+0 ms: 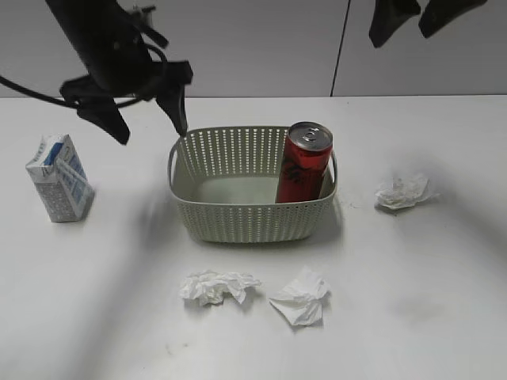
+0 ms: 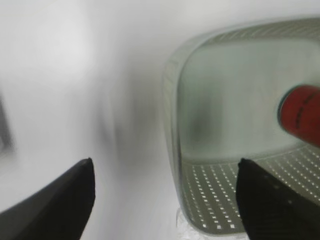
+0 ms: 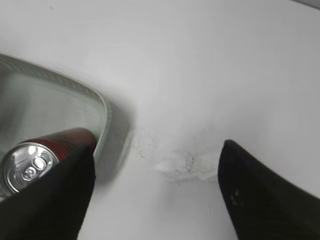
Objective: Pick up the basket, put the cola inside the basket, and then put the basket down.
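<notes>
Basket: the pale sage-green rectangular plastic basket (image 1: 238, 222) with slotted walls stood on the white table (image 1: 428, 317), about mid-scene; its rim also showed in the left wrist view (image 2: 172, 125) and the right wrist view (image 3: 102, 107).
Cola: the tall slim red drink can with a silver pull-tab top (image 1: 305, 166) stood inside the basket, at its right end, leaning slightly against the right wall; its top rose above the rim. The right wrist view showed its silver lid (image 3: 27, 167), the left wrist view a blurred red part of it (image 2: 300, 115).
Left gripper: the black left gripper (image 1: 150, 119) hung above the table just left of the basket's far left corner, jaws spread wide with nothing between them; in its own camera (image 2: 165, 195) one finger was over bare table, the other over the basket's near wall.
Right gripper: the black right gripper (image 1: 420, 20) was high at the far right, well apart from the basket; its wrist view (image 3: 155, 190) showed the jaws parted wide and holding nothing.
Carton: a white-and-blue drink carton (image 1: 59, 178) stood at the left, well apart from the basket.
Tissues: crumpled white paper tissues lay near the basket's front, one at the left (image 1: 214, 286) and one just right of it (image 1: 301, 297); a third (image 1: 404, 192) lay to the right of the basket, seen also under the right gripper (image 3: 182, 167).
</notes>
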Robot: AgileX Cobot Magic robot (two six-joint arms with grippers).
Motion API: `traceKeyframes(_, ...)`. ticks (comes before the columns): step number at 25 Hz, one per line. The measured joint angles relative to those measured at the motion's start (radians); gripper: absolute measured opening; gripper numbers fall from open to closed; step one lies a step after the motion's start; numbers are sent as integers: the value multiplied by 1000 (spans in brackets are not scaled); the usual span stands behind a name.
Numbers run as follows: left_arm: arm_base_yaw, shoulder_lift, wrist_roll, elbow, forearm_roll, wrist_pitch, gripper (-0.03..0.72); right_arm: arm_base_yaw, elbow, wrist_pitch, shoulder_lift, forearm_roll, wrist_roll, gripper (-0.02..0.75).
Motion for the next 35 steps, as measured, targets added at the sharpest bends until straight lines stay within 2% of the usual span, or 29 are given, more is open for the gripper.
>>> traceKeyframes(4, 79, -66, 12, -37, 45, 11, 676, -74, 150, 0, -45, 0, 20, 594)
traceKeyframes(10, 244, -158, 46, -6, 101, 13, 661, -198, 367, -23, -194, -7, 24, 593)
traceKeyframes(14, 259, -270, 59, 75, 201, 14, 645, -224, 481, -7, -310, 4, 50, 593)
traceKeyframes(18, 258, -414, 82, 223, 213, 16, 635, -224, 614, -5, -458, 55, 53, 593)
traceKeyframes(25, 258, -736, 87, 534, 272, 17, 603, -224, 838, -42, -768, 61, 53, 593)
traceKeyframes(30, 258, -1005, 88, 781, 328, 19, 592, -224, 1040, -132, -987, 61, 53, 593)
traceKeyframes(35, 258, -1269, 88, 980, 338, -5, 592, -224, 1267, -275, -1197, 38, 49, 593)
